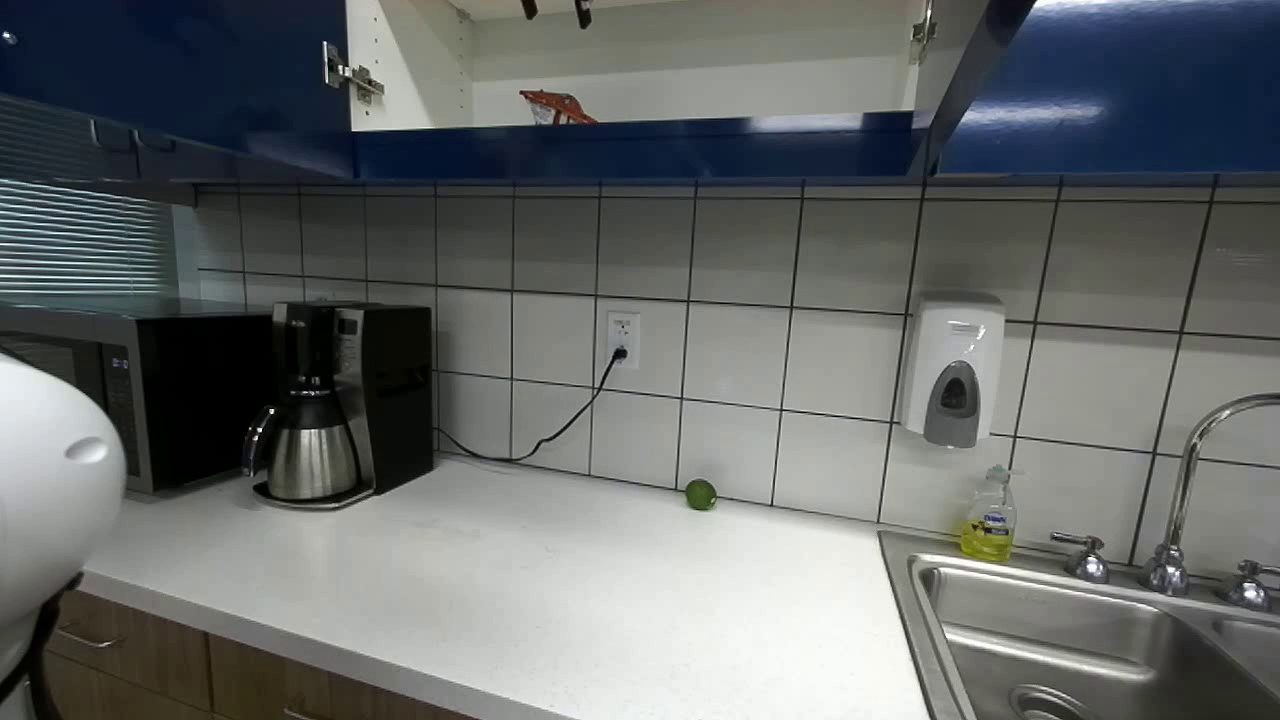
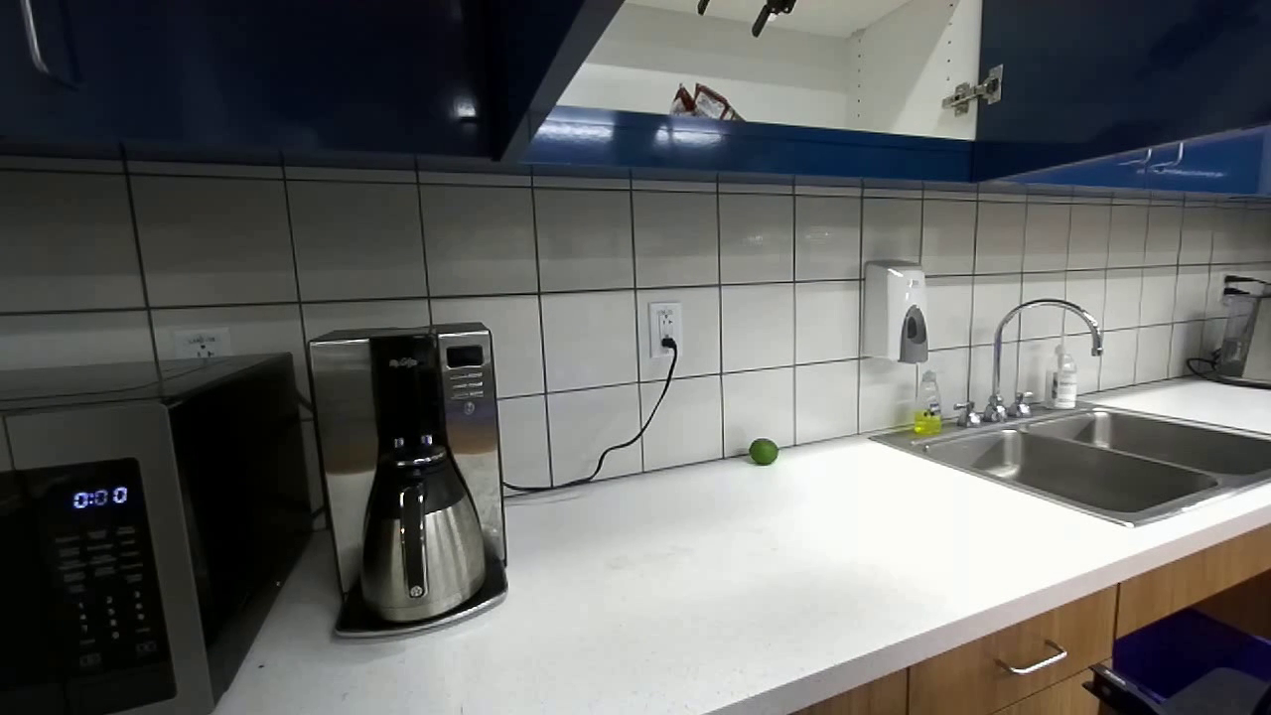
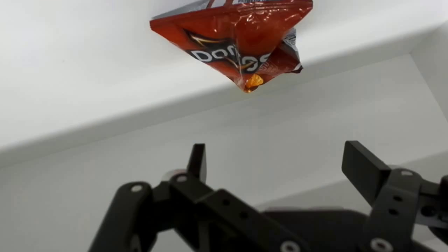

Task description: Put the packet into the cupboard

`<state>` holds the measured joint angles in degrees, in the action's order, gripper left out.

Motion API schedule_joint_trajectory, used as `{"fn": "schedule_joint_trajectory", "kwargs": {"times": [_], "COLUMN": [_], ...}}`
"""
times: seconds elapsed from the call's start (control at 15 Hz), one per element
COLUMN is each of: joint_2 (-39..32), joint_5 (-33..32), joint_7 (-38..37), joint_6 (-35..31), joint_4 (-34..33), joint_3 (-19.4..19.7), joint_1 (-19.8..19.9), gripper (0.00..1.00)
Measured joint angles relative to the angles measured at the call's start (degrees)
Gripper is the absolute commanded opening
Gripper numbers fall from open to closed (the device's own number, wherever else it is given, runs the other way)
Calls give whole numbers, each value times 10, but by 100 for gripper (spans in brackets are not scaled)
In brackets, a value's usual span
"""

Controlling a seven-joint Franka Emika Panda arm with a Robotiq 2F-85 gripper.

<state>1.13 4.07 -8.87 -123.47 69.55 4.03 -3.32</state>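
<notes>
The packet is a red Doritos bag (image 3: pixel 238 45), resting on the cupboard's shelf near the back wall in the wrist view. It also shows above the blue front edge in both exterior views (image 1: pixel 558 107) (image 2: pixel 709 103), its lower part hidden by that edge. The cupboard (image 1: pixel 640 150) is open, with white inside walls and blue doors; it also shows in the wrist view (image 3: pixel 87 182). My gripper (image 3: pixel 274 157) is open, with nothing between its fingers. In both exterior views only its fingertips (image 1: pixel 556 12) (image 2: pixel 735 14) show, above the bag and apart from it.
The open blue doors (image 1: pixel 1120 90) (image 2: pixel 1122 79) flank the cupboard. Below are the coffee maker (image 1: pixel 370 390), microwave (image 2: pixel 119 536), a green lime (image 1: pixel 701 494), the soap dispenser (image 1: pixel 955 370), a yellow soap bottle (image 1: pixel 988 525) and the sink (image 2: pixel 1092 477).
</notes>
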Motion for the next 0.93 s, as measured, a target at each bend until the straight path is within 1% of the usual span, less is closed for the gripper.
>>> {"fn": "schedule_joint_trajectory", "kwargs": {"times": [0.33,0.67,0.93], "joint_2": [76,146,185], "joint_5": [12,14,16], "joint_7": [0,2,14], "joint_6": [31,126,206], "joint_4": [66,131,175], "joint_3": [11,21,24], "joint_1": [0,0,3], "gripper": [100,100,100]}}
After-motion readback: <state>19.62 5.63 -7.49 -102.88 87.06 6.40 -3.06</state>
